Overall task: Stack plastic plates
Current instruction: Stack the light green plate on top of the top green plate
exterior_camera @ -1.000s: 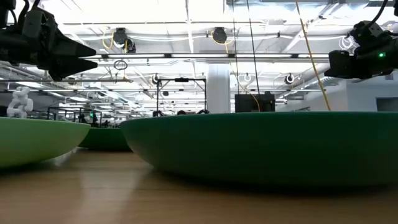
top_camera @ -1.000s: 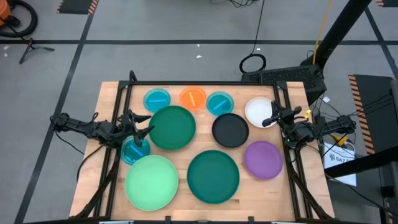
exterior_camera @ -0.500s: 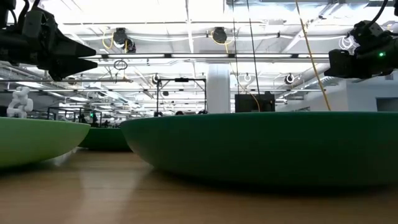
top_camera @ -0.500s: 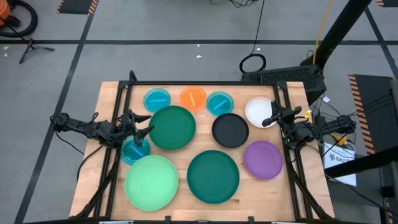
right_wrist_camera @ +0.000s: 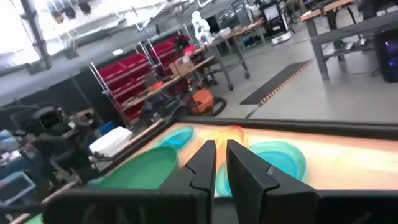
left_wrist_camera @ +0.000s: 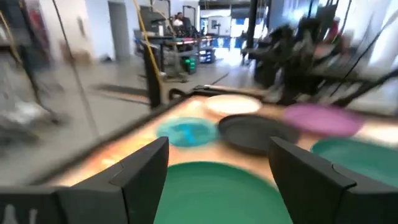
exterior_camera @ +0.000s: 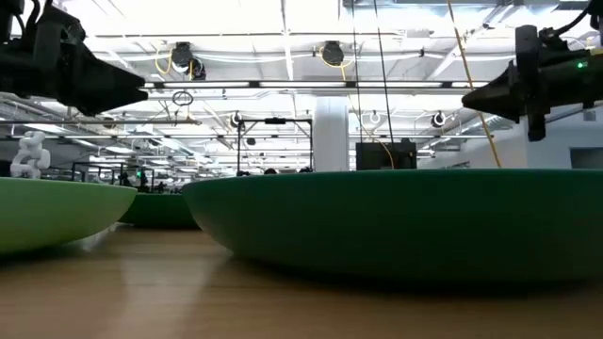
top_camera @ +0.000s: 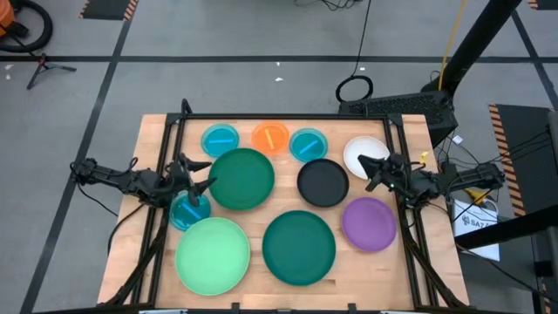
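1. We see the plastic plates spread singly over the wooden bench [top_camera: 153, 131], none stacked on another yet.
2. Along the far edge sit a small blue plate [top_camera: 220, 139], a small orange plate [top_camera: 270, 137] and a second blue plate [top_camera: 308, 144], with the white plate [top_camera: 360, 153] at the right end.
3. In the middle row we find one dark green plate [top_camera: 242, 179] and the black plate [top_camera: 323, 182] beside it.
4. Nearer the front lie the light green plate [top_camera: 214, 254], another dark green plate [top_camera: 299, 247] and the purple plate [top_camera: 369, 223].
5. The left gripper [top_camera: 202, 177] hovers at the left edge of the middle dark green plate, its fingers [left_wrist_camera: 144, 171] spread wide and holding nothing; a third small blue plate [top_camera: 188, 210] lies just beneath that arm.
6. The right gripper [top_camera: 371, 174] hangs above the near edge of the white plate, its fingers [right_wrist_camera: 202, 163] nearly together with only a slim gap, and we see nothing between them.
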`<state>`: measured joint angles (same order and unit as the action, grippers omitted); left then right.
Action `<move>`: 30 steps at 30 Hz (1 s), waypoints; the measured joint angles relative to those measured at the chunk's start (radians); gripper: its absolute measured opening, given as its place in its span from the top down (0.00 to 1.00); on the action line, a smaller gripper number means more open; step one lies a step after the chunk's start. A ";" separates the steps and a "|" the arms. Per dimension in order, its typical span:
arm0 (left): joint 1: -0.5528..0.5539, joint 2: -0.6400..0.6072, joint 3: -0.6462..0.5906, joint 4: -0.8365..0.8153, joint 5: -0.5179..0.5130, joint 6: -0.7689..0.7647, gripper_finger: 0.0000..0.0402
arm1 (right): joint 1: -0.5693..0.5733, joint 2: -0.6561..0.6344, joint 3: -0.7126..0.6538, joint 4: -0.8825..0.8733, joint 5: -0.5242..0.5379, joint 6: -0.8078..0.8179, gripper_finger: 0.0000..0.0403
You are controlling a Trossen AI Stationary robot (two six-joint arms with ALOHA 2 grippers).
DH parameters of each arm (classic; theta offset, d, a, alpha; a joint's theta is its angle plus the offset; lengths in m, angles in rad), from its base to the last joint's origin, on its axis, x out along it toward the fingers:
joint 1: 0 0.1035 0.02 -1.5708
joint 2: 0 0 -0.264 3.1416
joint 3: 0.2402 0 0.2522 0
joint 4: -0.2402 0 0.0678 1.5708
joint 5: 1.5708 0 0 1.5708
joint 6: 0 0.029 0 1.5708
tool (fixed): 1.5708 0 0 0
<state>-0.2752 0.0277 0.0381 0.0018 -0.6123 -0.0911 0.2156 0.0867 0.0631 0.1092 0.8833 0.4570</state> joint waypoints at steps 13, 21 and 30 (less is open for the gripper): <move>-0.012 0.233 0.000 0.486 0.183 -0.190 0.31 | -0.001 0.300 0.150 0.166 -0.101 -0.218 0.92; -0.017 0.519 0.000 0.778 0.184 -0.157 0.31 | -0.001 0.448 0.293 0.139 -0.082 -0.406 0.92; -0.017 0.725 0.053 0.912 0.172 -0.320 0.31 | -0.001 0.532 0.454 0.084 0.034 -0.606 0.92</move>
<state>-0.2922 0.7525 0.0915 0.9141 -0.4400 -0.4112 0.2146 0.6191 0.5174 0.1929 0.9176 -0.1486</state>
